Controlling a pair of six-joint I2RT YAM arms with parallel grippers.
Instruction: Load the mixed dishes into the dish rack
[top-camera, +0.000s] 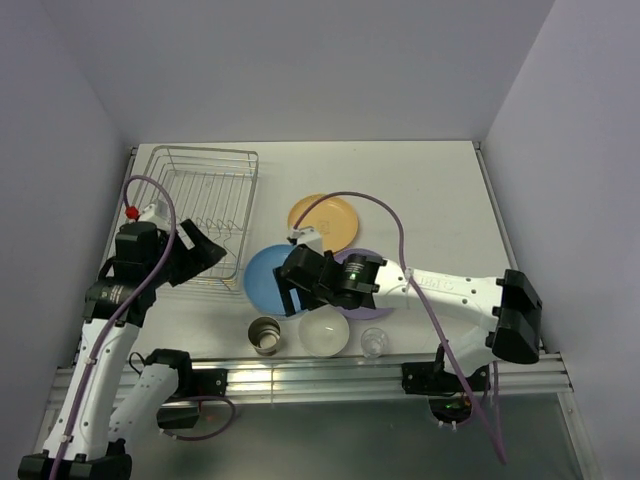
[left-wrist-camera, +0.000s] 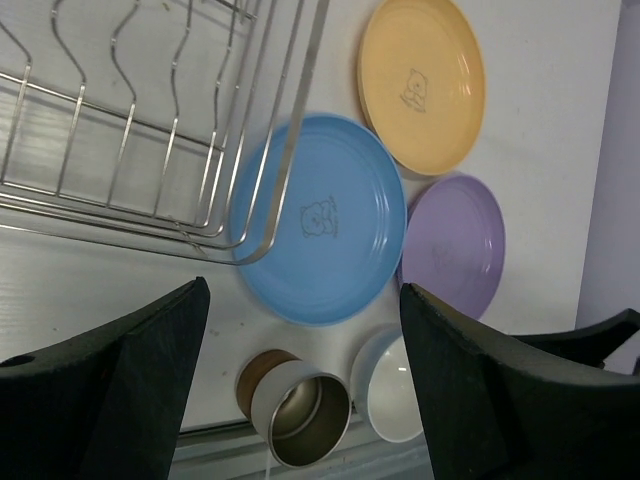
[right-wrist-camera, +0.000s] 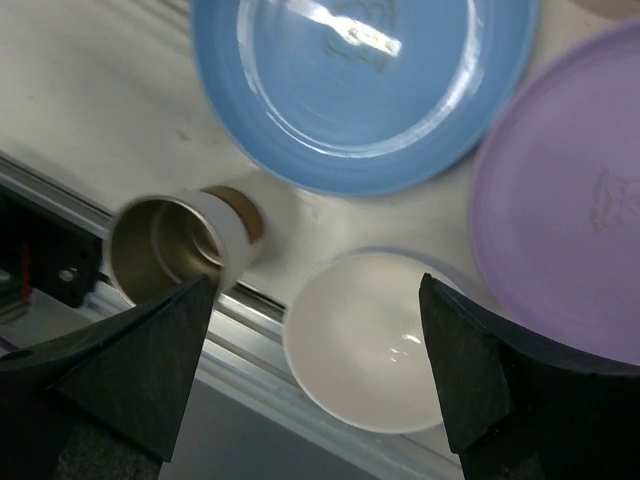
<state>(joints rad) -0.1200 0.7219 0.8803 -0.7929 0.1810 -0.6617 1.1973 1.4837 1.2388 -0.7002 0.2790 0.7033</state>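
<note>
Top external view, contents by position.

Dish rack (top-camera: 198, 185): silver wire, far left of the table (top-camera: 430, 190), long side running away from the arms, prongs upright inside.

Blue plate (top-camera: 260, 282): flat on the table, just beside the rack's near right corner; right half hidden under the right arm.

Yellow-orange plate (top-camera: 330, 218): flat, beyond the blue one and to its right; rims close, contact not discernible.

Purple plate (left-wrist-camera: 455, 245): flat, right of the blue plate, on the near side of the yellow-orange one; mostly covered by the right arm from above, plain in the left wrist view.

White bowl (top-camera: 324, 333): upright, mouth up, on the near side of the blue and purple plates.

Cream cup (top-camera: 266, 336): upright, metallic inside showing, left of the bowl, near but apart.

Clear glass (top-camera: 374, 343): small, right of the bowl, apart from it; all three in a row along the near rail (top-camera: 330, 372).

Left gripper (left-wrist-camera: 302, 290): raised over the rack's near right corner, jaws spread wide, nothing between them; rack rim and blue plate below, blurred.

Right gripper (right-wrist-camera: 315, 285): poised above the gap between blue plate, cup and bowl, jaws likewise wide apart, holding nothing.

Every dish on the table, outside the rack.
</note>
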